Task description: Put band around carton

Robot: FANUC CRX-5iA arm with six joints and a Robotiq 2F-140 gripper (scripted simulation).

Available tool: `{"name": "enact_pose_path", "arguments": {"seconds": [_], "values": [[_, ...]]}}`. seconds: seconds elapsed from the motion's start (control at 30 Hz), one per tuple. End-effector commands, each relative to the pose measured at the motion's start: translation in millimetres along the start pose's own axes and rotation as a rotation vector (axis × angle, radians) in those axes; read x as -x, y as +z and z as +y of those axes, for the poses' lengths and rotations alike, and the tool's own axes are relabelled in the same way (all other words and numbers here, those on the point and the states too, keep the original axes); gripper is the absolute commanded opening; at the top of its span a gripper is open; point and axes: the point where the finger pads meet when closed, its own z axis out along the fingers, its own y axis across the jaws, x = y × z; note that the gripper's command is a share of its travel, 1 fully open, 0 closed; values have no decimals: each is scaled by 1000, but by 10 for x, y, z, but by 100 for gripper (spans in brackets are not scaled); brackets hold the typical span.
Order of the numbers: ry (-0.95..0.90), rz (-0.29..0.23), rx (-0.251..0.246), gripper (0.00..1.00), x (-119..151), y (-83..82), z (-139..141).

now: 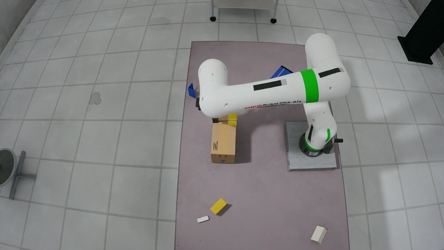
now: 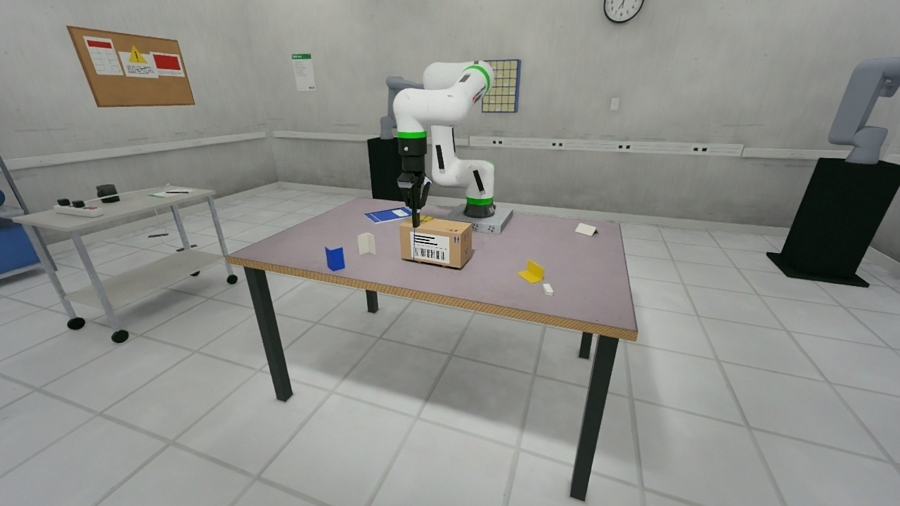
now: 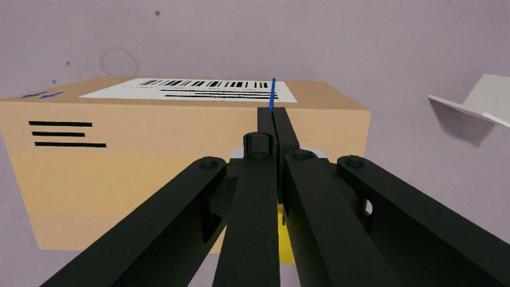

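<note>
The brown carton (image 1: pixel 223 141) lies flat on the mauve table, its barcode label facing the exterior camera (image 2: pixel 435 243). A yellow corner guard (image 1: pixel 232 119) sits on the carton's top edge at the end under my arm. It shows below my fingers in the wrist view (image 3: pixel 286 239). The thin blue band (image 3: pixel 272 93) runs across the carton top at that end and comes out from between my fingertips. My gripper (image 3: pixel 270 127) (image 2: pixel 415 216) points straight down over the carton's top and is shut on the band.
Loose guards lie about: a white one (image 2: pixel 365 243) and a blue one (image 2: pixel 335 258) left of the carton, a yellow one (image 1: pixel 218 206), a small white block (image 1: pixel 202 219) and a white guard (image 1: pixel 318 234) at the far end. A blue booklet (image 2: pixel 387 214) lies behind.
</note>
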Motion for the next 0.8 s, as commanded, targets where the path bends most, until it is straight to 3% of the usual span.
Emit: {"name": "enact_pose_path", "arguments": {"seconds": [0.0,0.77], "values": [[0,2,0,10,-4,-9,1],[0,2,0,10,-2,-29,68]]}}
